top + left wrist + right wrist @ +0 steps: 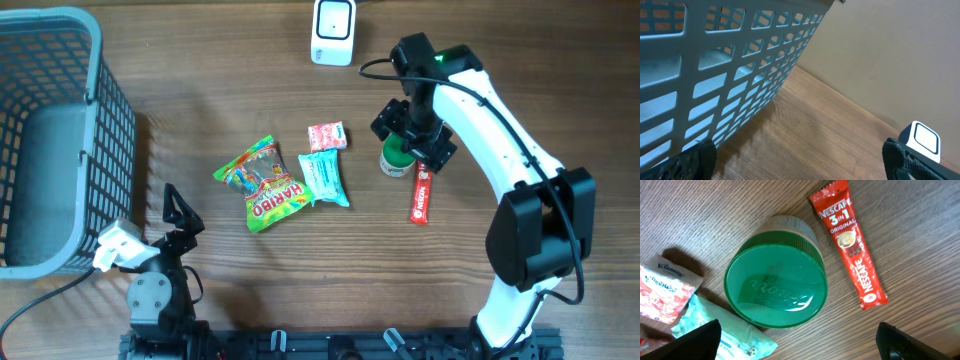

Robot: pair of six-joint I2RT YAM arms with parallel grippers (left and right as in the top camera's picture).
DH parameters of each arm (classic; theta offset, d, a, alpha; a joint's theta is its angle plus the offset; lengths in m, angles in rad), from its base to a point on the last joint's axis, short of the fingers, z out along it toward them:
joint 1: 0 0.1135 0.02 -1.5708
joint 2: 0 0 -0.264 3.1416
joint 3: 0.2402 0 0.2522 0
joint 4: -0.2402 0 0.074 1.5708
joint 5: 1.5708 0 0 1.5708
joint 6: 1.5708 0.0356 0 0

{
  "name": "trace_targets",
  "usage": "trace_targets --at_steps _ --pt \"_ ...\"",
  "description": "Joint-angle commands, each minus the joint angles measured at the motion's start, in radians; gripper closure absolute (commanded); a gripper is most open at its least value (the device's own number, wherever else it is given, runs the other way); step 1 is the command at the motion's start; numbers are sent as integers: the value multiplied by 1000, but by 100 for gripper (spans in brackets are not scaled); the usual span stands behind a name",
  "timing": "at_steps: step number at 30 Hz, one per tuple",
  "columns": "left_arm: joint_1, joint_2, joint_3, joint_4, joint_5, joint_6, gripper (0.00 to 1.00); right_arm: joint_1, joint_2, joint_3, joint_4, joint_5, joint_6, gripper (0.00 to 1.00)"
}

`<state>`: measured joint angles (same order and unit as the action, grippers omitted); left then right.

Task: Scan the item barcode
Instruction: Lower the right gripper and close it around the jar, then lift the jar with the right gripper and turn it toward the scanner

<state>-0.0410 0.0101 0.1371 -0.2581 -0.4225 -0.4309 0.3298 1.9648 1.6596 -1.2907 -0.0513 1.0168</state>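
The green-lidded jar (775,272) is judged rigid, smooth, fairly light, best taken across its ribbed lid rim. The right hand (410,135) is held wide open above it, empty.

Table (200,80) of matt, grained wood; basket (115,110) of grey plastic lattice; jar lid (775,272) smooth glossy green plastic; coffee stick (850,245) shiny film.
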Motion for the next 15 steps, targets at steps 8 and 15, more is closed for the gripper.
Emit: trace_targets --at_steps 8,15 --pt "4 -3 -6 -21 -24 11 0 6 106 -26 119 -43 120 0" --pt "4 -3 -6 -52 -24 11 0 5 184 -26 144 -40 201 0"
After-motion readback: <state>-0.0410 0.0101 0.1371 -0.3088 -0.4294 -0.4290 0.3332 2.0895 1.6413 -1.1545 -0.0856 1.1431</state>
